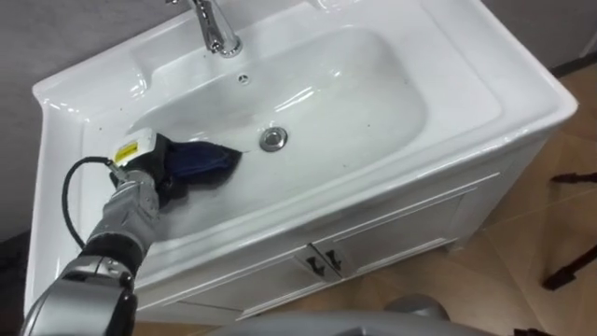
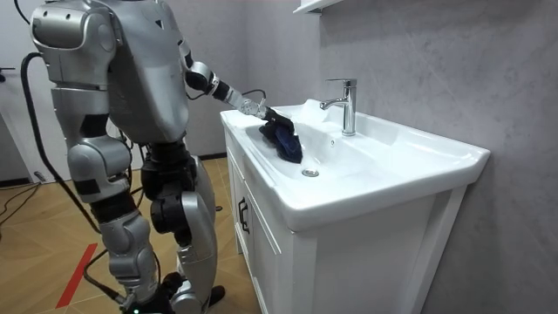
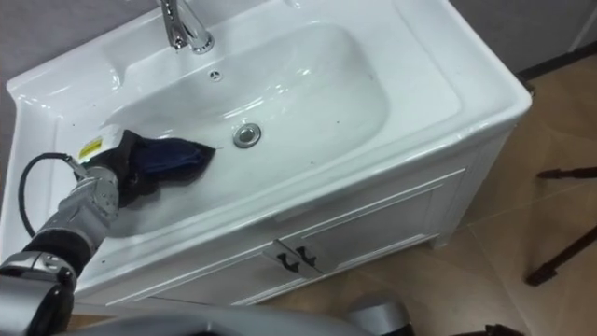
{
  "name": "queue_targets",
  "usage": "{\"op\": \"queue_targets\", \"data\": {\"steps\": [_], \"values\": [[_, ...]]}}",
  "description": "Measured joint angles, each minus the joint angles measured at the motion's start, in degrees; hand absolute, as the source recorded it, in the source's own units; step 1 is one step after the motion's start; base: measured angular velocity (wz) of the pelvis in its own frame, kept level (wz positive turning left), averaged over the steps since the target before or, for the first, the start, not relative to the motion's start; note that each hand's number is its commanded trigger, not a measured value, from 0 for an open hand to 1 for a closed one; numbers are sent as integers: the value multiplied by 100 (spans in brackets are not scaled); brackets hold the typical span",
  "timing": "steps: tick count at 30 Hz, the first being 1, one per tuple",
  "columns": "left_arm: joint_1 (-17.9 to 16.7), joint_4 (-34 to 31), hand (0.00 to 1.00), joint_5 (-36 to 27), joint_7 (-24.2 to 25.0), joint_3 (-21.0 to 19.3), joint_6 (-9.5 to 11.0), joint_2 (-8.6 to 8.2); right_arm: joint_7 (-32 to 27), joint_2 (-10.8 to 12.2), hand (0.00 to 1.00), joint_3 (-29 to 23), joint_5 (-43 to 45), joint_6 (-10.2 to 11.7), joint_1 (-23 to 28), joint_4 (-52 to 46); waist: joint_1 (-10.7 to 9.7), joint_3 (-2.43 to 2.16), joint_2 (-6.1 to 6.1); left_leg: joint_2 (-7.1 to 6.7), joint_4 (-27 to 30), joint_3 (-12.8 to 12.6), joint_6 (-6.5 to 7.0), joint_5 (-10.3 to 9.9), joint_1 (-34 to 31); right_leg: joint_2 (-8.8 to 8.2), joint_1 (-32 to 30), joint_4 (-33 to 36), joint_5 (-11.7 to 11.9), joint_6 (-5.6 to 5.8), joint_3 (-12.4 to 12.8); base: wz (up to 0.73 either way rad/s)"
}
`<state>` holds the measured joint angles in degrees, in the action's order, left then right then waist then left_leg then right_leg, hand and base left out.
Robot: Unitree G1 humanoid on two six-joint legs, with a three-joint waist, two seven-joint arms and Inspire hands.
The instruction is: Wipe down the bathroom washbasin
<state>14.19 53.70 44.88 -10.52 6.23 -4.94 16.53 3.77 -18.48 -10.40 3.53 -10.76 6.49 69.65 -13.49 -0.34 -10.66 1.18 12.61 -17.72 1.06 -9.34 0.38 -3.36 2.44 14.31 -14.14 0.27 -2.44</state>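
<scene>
Grey-walled room, white basin (image 1: 522, 84) — left robot hand (image 1: 140, 187) clamped on dark blue cloth (image 1: 203, 161), pressed to the bowl's left slope near the drain (image 1: 271, 139). Likely mid-task: bowl's right side, rim and tap (image 1: 216, 28) surround seemingly left to wipe.

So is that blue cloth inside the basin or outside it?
Inside: the blue cloth lies on the basin slope, with the left hand gripping it.

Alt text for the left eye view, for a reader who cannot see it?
The robot's left hand holds a dark blue cloth against the inside of a white basin, just left of the drain. A chrome faucet stands at the back rim.
</scene>
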Motion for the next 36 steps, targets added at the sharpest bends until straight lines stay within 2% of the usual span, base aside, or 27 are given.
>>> {"op": "queue_targets", "data": {"steps": [2, 9, 11, 13, 15, 18, 21, 24, 28, 32, 36], "values": [[-195, -242, 100, 36, 26, -46, 2, 6, 7, 14, 0, 0, 322, -6, 32, -72, 13, -4, 7, -7, -6, 14, 0, -1, 48, 1, 90, -86, 2, -4, 2, 0], [-307, -483, 100, 22, 201, -85, 23, 8, -67, 16, 0, 9, 554, 34, 29, -72, 240, -8, 24, -9, -94, 114, -1, 0, 227, 26, 313, -262, 32, -41, -10, -2], [-309, -550, 100, -41, 180, -90, 69, 8, -185, 37, 0, 23, 530, 84, 5, -82, 298, -12, 79, -21, -111, 252, -13, 7, 228, 28, 360, -261, 31, -47, -101, 15], [-321, -656, 100, -40, 127, -102, 121, 8, -243, 39, 0, 30, 522, 109, -63, -80, 350, -10, 129, -22, -129, 288, -34, 20, 217, 33, 360, -267, 31, -51, -142, 13], [-321, -765, 100, -39, 95, -112, 163, 8, -270, 52, 0, 30, 520, 159, -99, -82, 441, -8, 206, -22, -123, 314, -37, 21, 195, 32, 357, -273, 25, -60, -185, 13], [-369, -1085, 100, -36, 67, -160, 197, 8, -319, 135, 0, 80, 522, 247, -137, -72, 471, -17, 353, -25, -74, 431, -47, 21, 101, 38, 362, -354, 26, -70, -311, 24], [-374, -1255, 100, -106, -22, -170, 228, 8, -343, 240, 0, 134, 464, 285, -146, -74, 501, -47, 424, -47, -57, 553, -59, 17, 73, 31, 409, -371, 27, -70, -410, 18], [-388, -1492, 100, -392, -39, -169, 237, 6, -324, 276, 0, 219, 283, 319, -139, -36, 525, -18, 470, -52, 10, 587, -93, -10, 61, 25, 476, -380, 27, -65, -482, 15], [-403, -2253, 100, -505, -186, -280, 143, 7, -330, 344, 0, 367, 42, 335, -84, -9, 623, 19, 527, -77, 53, 759, -98, -16, -5, 18, 502, -395, 29, -63, -631, 18], [-438, -2818, 100, -594, -625, -439, 157, 6, -371, 378, 0, 545, -104, 516, -135, 334, 644, 25, 539, -110, 53, 825, -98, -16, 33, 7, 584, -476, 26, -37, -656, 8], [-541, -3305, 100, -712, -802, -552, 158, 5, -380, 384, 0, 714, -110, 526, -179, 523, 648, 26, 541, -114, 52, 847, -98, -16, 47, 6, 622, -464, 25, -37, -696, 4]]}}
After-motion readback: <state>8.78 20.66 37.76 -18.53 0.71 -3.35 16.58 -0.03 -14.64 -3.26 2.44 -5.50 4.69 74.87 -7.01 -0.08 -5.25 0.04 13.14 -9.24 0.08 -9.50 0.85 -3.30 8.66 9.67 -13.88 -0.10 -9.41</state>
